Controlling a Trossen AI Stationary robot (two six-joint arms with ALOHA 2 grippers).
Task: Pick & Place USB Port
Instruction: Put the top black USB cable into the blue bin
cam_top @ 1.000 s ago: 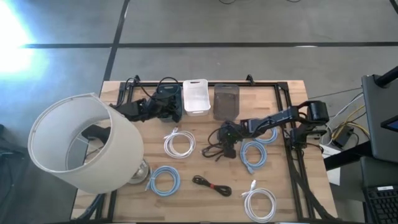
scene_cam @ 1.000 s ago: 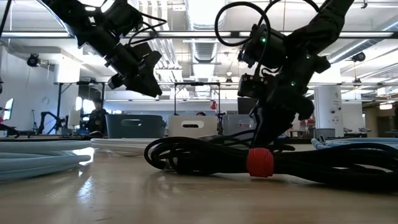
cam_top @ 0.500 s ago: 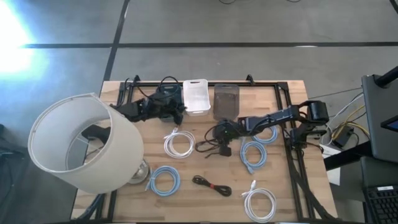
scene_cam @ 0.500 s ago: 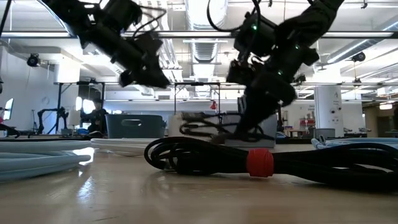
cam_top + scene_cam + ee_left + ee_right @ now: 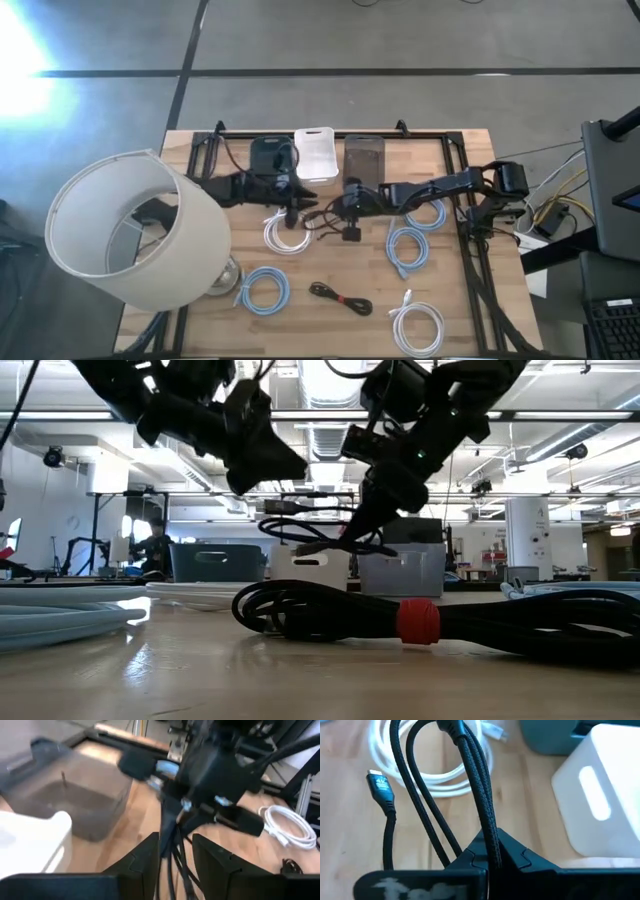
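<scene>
Worktop (image 5: 450,310) is pale wood planks inside a black frame, on a grey concrete floor; the low view looks into a bright hall with ceiling ducts and benches. A lamp shade (image 5: 130,240) covers my left side. Coiled white cables (image 5: 288,232) and blue cables (image 5: 263,290) lie about, a black bundle (image 5: 340,296) near the front.

My right tool (image 5: 348,203) is closed on the black cable (image 5: 470,765), held above the wood at mid-worktop, just before the white bin (image 5: 314,155) and grey bin (image 5: 364,160). Its strands hang in loops, one plug (image 5: 381,785) pointing away from the tool. My left tool (image 5: 296,196) sits just beside, fingers parted, still short of the strands.
</scene>
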